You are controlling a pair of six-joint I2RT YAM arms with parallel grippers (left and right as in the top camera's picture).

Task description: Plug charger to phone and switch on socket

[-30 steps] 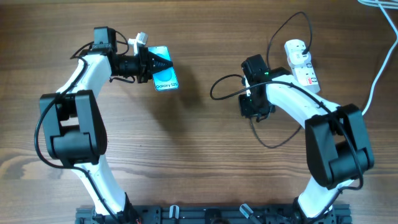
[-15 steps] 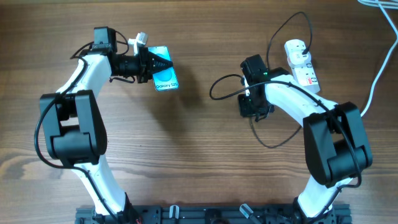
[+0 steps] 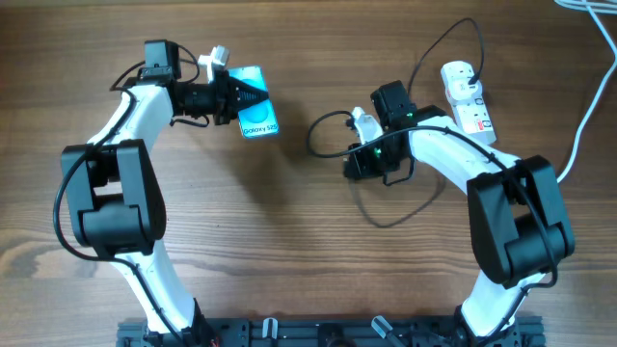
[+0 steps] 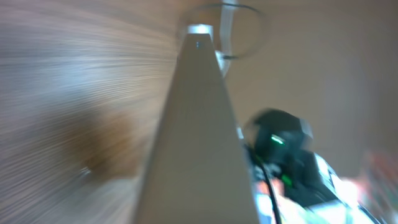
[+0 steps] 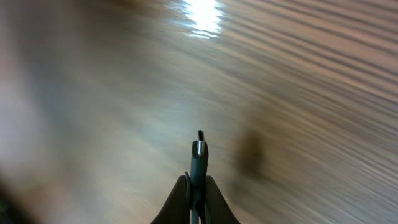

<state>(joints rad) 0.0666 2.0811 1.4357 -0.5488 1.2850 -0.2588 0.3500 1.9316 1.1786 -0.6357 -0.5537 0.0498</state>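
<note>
Charger (image 5: 198,152): thin black cable, slim tip

We count one phone (image 3: 258,118), clamped in the left jaws; one charger (image 3: 310,135), its tip pinched in the right jaws; one socket (image 3: 469,101), near the right jaws; one white cord (image 3: 581,125); two arms; one tabletop (image 3: 289,241).

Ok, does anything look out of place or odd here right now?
Nothing spilled or damaged. The charger sprawls in loose loops near the socket, its plug tip pinched in the right pincer; the left pincer grips the phone.
</note>
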